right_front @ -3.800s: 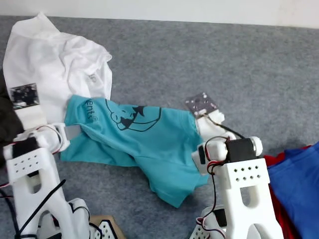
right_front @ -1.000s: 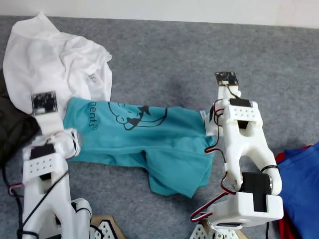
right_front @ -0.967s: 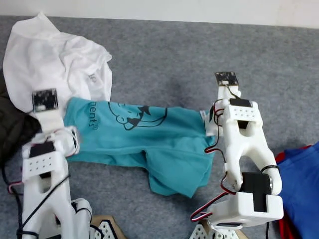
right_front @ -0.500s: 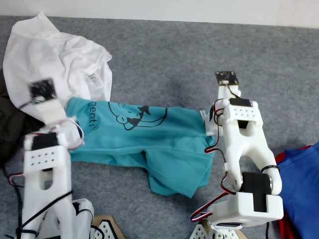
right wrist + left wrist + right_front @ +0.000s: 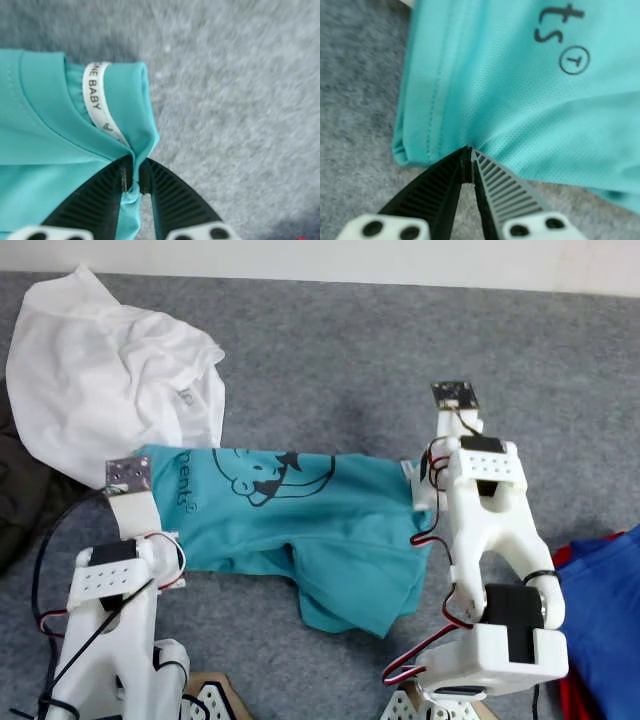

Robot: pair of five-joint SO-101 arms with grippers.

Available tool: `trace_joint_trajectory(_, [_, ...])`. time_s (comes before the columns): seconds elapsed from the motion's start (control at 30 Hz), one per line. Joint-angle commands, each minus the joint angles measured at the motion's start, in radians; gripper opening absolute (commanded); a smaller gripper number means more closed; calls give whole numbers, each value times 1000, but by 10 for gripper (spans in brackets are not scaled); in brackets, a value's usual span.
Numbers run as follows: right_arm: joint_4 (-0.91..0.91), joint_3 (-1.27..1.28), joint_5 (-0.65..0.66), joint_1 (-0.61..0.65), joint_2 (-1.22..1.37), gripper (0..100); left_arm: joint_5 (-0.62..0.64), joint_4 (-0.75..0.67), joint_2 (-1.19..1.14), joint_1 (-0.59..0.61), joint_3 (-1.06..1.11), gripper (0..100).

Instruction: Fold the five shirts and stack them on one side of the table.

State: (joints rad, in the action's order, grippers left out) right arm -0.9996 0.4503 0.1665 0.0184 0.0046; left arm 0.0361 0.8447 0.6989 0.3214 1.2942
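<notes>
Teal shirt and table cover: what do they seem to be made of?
The teal shirt looks like a thin synthetic sports knit, matte; the left wrist view shows a fine pinhole mesh and stitched hem. The table cover looks like grey felt or low-pile carpet, by its fuzzy, speckled nap; which of the two I cannot tell.

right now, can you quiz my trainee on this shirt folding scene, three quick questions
1. True or false: the left end effector is shut on the teal fabric shirt with the dark print.
2. Where on that shirt does the right end effector pinch?
A. the collar edge by the white label
B. the middle of the dark print
C. nowhere, it hangs open
3. Fill in: the crumpled fabric shirt at the far left of the grey table is coloured ___.

Key: 1 true; 2 A; 3 white.
</notes>
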Motion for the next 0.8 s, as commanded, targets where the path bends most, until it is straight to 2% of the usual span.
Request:
trace_joint_trajectory(0.0, [8,-70,-14,7,-4,7,-15,-11,24,-18,7,9])
trace_joint_trajectory(0.13, [12,-70,-46,7,-4,7,-38,6,25,-16,-27,9])
trace_joint_trajectory(0.43, [58,-71,-52,7,-2,7,-37,437,25,-35,-360,10])
trace_joint_trajectory(0.63, [56,-71,-51,4,-2,12,-37,474,25,-27,-387,10])
trace_joint_trajectory(0.77, [-24,-77,-44,21,-16,122,-37,468,25,-27,-395,10])
